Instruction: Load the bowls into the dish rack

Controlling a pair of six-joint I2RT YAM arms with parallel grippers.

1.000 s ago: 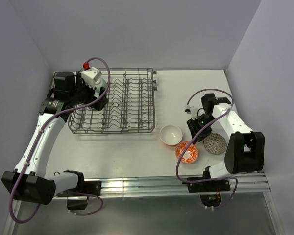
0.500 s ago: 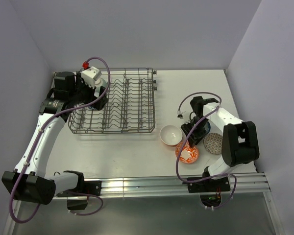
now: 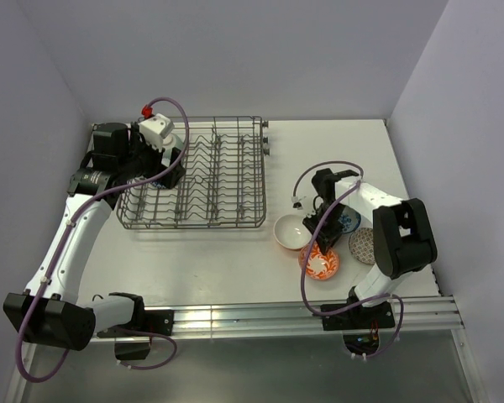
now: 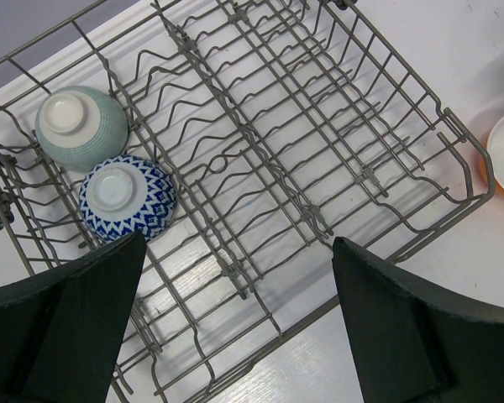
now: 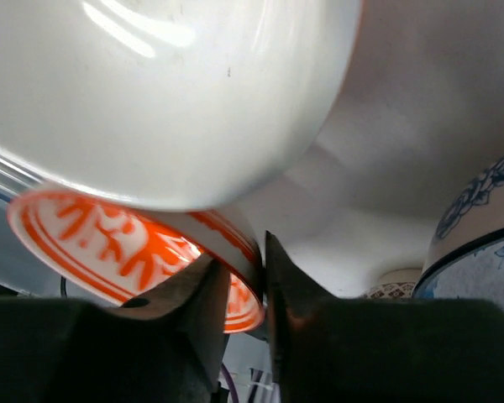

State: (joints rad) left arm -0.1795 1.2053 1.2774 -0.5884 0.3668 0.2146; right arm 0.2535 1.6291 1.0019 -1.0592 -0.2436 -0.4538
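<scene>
Now the right fingers [image 5: 307, 336] pinch the red-orange bowl [image 5: 109, 243], left fingers [image 4: 59, 327] spread wide.

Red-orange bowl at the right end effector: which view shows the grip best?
Right wrist: close up, the right end effector pinches the rim of the red-orange bowl. Top external shows the bowl partly hidden by the arm; left wrist misses it.

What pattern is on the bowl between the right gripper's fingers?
The bowl has red-orange branching strokes on white, clearest in the right wrist view.
</scene>
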